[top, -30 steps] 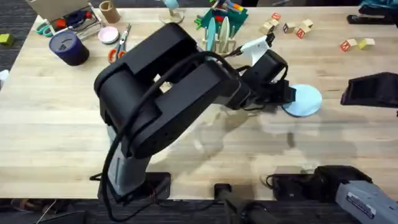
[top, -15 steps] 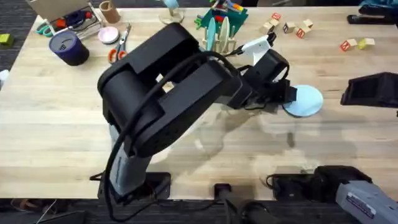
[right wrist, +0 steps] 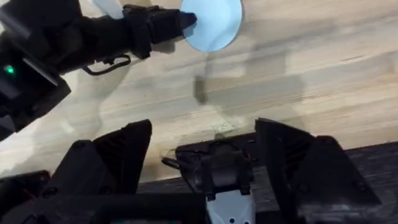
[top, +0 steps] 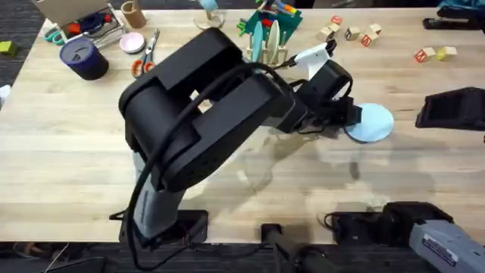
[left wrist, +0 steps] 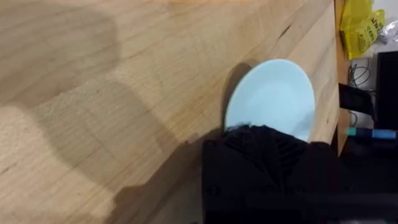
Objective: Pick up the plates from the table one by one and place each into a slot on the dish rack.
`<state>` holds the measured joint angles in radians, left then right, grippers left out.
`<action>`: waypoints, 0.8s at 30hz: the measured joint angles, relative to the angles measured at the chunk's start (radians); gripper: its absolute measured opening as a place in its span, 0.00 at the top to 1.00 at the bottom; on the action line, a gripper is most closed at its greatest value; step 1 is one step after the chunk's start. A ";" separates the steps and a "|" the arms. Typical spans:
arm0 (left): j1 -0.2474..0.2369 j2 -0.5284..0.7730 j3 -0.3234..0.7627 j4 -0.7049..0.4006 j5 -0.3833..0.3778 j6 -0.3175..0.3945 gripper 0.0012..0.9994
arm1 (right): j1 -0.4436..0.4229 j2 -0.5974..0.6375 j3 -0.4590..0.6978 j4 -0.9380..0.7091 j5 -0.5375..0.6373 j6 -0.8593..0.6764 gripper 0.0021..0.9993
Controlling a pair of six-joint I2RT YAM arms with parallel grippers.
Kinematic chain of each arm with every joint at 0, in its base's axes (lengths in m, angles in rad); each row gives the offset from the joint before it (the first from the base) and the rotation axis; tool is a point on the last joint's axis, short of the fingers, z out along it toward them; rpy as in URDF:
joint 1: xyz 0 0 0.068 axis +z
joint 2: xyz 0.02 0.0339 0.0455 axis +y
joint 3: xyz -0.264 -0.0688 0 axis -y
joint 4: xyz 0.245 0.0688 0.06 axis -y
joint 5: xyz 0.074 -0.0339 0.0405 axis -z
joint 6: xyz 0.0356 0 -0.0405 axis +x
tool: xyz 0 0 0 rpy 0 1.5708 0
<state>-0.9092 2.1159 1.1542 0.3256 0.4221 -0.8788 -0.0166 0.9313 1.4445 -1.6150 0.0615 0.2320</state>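
While the left gripper [top: 355, 115] meets the near rim of the light blue plate [top: 371, 123], which lies flat on the table [top: 68, 152] right of the dish rack [top: 267, 51], its jaws are shut; the right gripper [right wrist: 202, 152] rests open by its base, keeping clear.

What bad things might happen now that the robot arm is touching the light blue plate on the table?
The left gripper meets the pale blue round plate only at its edge, so the flat plate may slide across the light wooden table instead of lifting. If lifted by that thin edge, it might tilt and drop. The small wooden dish rack already holds a cyan plate and sits against a teal bin of colourful items, so the carried plate might bump them.
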 joint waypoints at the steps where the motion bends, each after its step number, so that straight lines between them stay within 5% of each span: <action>1: 0.000 0.000 0.000 0.000 0.000 0.000 0.96 | 0.000 0.000 0.000 0.000 0.006 0.008 0.00; 24: 0.000 0.000 0.000 0.000 0.000 0.000 0.96 | -0.011 0.024 0.000 0.063 0.152 0.188 0.00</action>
<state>-0.9092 2.1162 1.1542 0.3260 0.4217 -0.8790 -0.0279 0.9553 1.4445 -1.5525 0.2132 0.4198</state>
